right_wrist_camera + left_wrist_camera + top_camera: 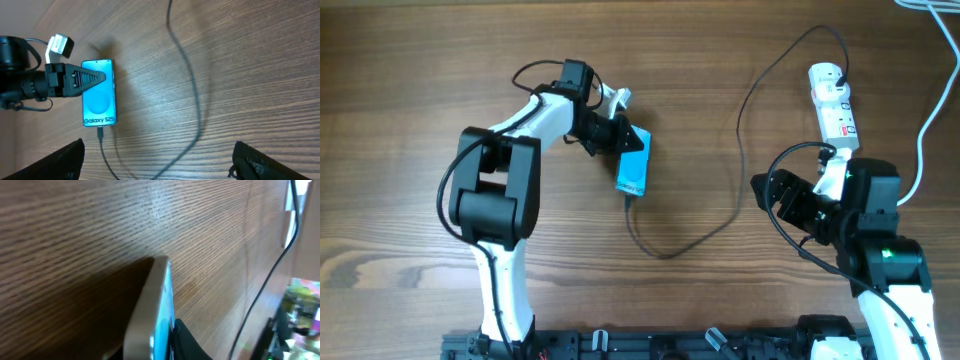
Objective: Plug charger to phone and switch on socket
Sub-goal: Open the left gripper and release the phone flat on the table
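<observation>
The phone (633, 172) lies left of centre, its cyan screen up and the "Galaxy S25" text at its near short edge (99, 102). My left gripper (618, 138) is shut on the phone's far end, with one black finger (90, 77) over the screen. The left wrist view shows the phone edge-on (159, 305) beside that finger (187, 342). The charger's connector (100, 133) sits in the phone's near edge. Its thin black cable (740, 130) loops to the plug in the white socket (833, 105) at the far right. My right gripper (165, 165) is wide open and empty, near the socket's near end (785, 195).
The socket's thick white cord (930, 120) runs along the right edge of the table. The cable's slack loop (665, 252) arches above the wood between the two arms. The arm bases stand at the table's front edge.
</observation>
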Robot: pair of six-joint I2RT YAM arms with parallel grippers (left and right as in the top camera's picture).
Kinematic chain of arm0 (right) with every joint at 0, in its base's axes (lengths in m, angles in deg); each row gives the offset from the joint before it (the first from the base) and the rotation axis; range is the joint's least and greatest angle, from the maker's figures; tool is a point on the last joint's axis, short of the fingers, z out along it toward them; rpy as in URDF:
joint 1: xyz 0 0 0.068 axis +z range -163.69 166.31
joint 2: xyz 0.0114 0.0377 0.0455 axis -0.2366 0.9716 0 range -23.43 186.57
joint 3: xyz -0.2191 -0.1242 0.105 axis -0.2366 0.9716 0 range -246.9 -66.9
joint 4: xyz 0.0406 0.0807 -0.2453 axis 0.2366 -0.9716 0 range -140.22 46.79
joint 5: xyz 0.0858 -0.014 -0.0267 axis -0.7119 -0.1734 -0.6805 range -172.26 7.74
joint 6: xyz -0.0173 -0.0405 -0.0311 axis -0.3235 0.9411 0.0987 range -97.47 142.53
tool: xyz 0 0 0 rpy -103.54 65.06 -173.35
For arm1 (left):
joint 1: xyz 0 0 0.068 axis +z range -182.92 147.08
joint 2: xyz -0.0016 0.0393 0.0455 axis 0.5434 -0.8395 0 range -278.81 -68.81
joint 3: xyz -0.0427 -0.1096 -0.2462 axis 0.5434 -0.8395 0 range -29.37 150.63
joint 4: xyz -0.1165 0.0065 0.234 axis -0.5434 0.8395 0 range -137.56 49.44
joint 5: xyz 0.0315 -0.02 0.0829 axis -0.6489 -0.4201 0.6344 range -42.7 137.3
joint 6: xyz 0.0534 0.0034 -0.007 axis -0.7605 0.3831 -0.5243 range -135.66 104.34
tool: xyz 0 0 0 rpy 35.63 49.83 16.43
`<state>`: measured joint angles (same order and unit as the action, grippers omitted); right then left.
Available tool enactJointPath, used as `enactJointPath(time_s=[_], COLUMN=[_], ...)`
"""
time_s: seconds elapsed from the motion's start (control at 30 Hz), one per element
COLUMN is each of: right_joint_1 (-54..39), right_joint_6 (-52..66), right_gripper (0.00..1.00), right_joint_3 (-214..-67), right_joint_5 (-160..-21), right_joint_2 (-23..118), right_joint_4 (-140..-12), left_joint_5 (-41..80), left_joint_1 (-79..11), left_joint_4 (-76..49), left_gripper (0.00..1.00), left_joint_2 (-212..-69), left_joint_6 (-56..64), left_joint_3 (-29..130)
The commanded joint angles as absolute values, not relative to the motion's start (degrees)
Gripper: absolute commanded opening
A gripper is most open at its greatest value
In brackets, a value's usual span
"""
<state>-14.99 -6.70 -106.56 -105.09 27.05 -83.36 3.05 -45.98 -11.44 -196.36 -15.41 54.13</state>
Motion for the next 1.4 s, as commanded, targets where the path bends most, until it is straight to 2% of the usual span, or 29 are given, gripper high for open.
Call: enactJointPath(time_s=[0.0,0.37,0.47,0.53,0.63,1.03,1.37], right_joint_1=[-15.21,-15.21,-15.21,-15.21,-15.21,-15.21,-15.21], right_joint_6=[-6.0,-6.0,-5.98,-6.0,-5.96,-5.94,-5.94], right_gripper=[0.95,0.96,0.96,0.96,0.96,0.96,0.99], right_joint_3=[-107.17,-107.17,-107.17,-107.17,-107.17,-107.17,-107.17], right_joint_5=[-104.04,-104.02,-104.04,-104.04,-104.04,-104.02,-102.77], right_joint_2=[27.35,27.38,27.38,27.38,27.38,27.57,27.79], right_joint_4=[-83.42,-83.36,-83.4,-83.53,-83.6,-83.95,-84.47], left_joint_5=[5.36,5.78,10.76,12.27,12.27,12.36,17.36], left_joint_1=[-45.93,-45.89,-45.89,-45.91,-45.91,-45.87,-44.29], left_joint_4=[-11.37,-11.42,-11.33,-11.37,-11.31,-11.29,-7.9], left_gripper=[0.14,0.14,0.14,0.22,0.25,0.24,0.27], left_joint_2=[-201.04,-201.28,-201.28,-201.28,-201.28,-201.26,-201.26], left_joint_6=[-13.14,-0.53,4.89,7.52,7.28,7.08,4.06], left_joint_3=[54.09,54.09,54.09,54.09,54.09,54.11,54.11])
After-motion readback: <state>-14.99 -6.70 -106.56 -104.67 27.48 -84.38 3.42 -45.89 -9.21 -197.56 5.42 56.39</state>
